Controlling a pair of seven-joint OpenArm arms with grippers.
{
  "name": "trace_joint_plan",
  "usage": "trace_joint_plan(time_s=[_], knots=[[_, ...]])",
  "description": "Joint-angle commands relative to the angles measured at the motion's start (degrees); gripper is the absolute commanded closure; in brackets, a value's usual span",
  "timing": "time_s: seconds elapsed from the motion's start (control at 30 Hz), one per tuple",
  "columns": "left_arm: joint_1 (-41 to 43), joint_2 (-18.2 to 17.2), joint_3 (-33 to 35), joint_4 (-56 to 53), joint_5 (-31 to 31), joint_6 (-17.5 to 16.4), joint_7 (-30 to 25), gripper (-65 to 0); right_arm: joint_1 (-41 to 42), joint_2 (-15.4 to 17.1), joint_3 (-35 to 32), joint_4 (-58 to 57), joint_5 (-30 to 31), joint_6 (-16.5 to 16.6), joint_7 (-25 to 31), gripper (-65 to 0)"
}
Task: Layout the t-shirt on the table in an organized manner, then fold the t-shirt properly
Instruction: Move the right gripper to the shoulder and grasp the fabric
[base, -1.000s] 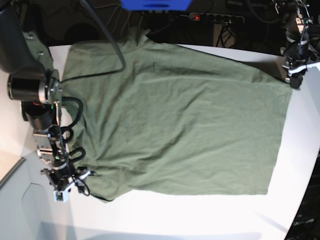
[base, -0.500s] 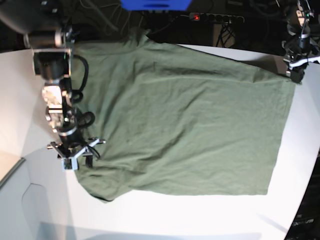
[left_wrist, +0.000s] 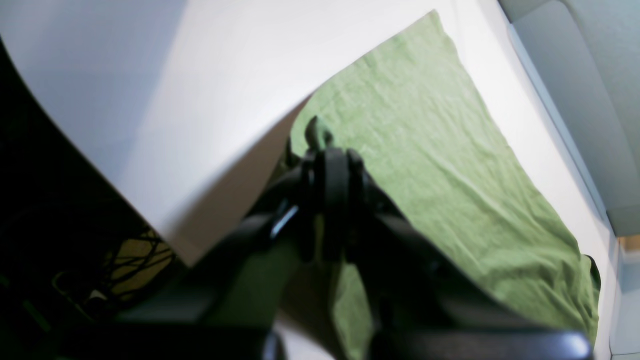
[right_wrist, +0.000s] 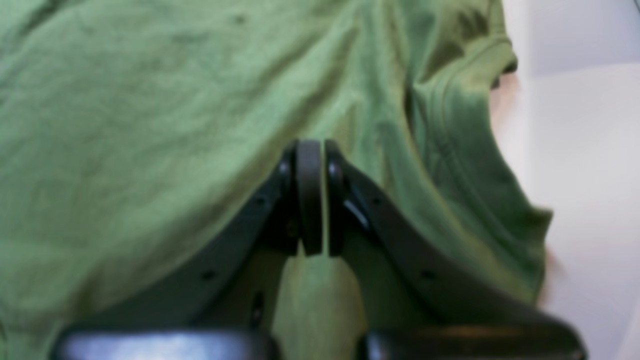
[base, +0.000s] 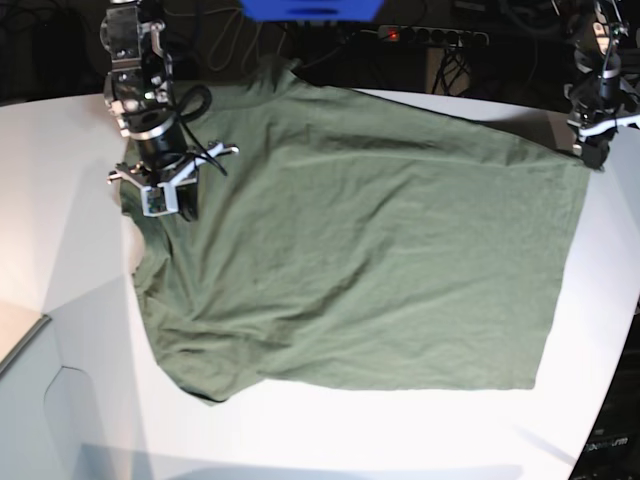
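table: white, matte | t-shirt: spread flat | background: dark cables

base view overhead and far, wrist views close behind closed jaws, all sharing the t-shirt

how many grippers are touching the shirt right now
2. The right gripper is shut over the t-shirt near its collar. The left gripper is shut on the hem corner at the table's far edge.

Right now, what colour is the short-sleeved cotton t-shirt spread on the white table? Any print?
Plain olive-green t-shirt, no print visible; the base view shows it best.
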Motion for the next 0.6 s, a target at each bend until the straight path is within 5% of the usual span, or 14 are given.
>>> trace_joint_plan(time_s=[0.0, 0.57], knots=[[0.1, -0.6, -0.4, 0.9, -0.3, -0.6, -1.2, -0.1, 0.3, 0.6, 0.1, -0.3, 0.3, -0.1, 1.4, 0.0], [-3.1, 0.0, 0.1, -0.6, -0.2, -0.6, -1.2, -0.1, 20.4, 6.7, 6.5, -31.5, 0.1, 0.0, 1.8, 0.0]])
